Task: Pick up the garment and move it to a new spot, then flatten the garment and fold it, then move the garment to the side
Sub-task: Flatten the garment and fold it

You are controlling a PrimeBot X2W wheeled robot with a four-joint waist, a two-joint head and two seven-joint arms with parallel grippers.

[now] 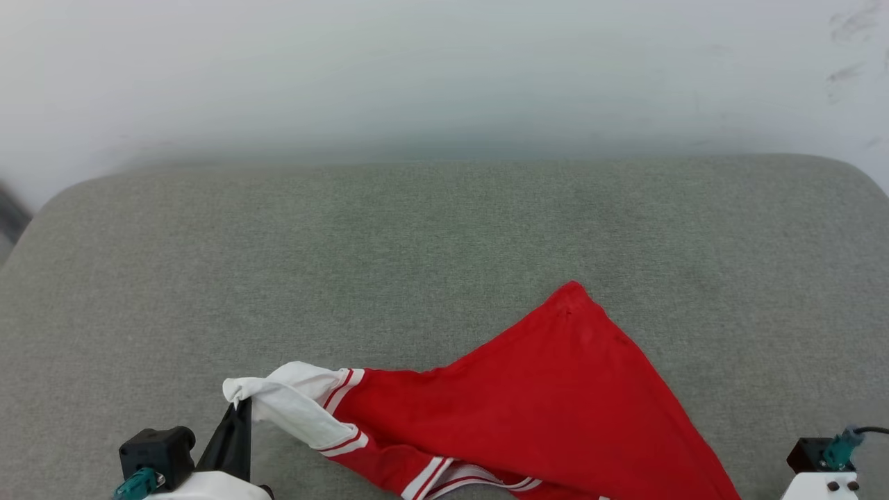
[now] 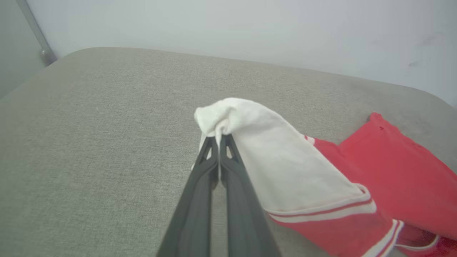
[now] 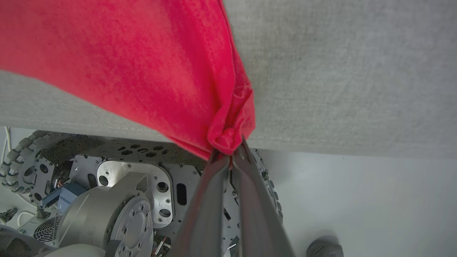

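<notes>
While the garment lies along the near edge of the grey padded surface, its red body spreads flat and rises to a single peak right of centre in the head view. Its white sleeve, edged with red-and-white striped trim, extends to the left and is lifted clear of the padding at its end. The left gripper has its two dark fingers pressed together on the bunched tip of that sleeve, with no gap visible between them; the head view shows the same grip at the lower left. The right gripper has its fingers closed on a gathered red corner of the garment, at the near edge of the padded surface. Below that corner, the right wrist view shows the robot's wheeled base and a pale floor. A plain pale wall stands behind the padded surface.
</notes>
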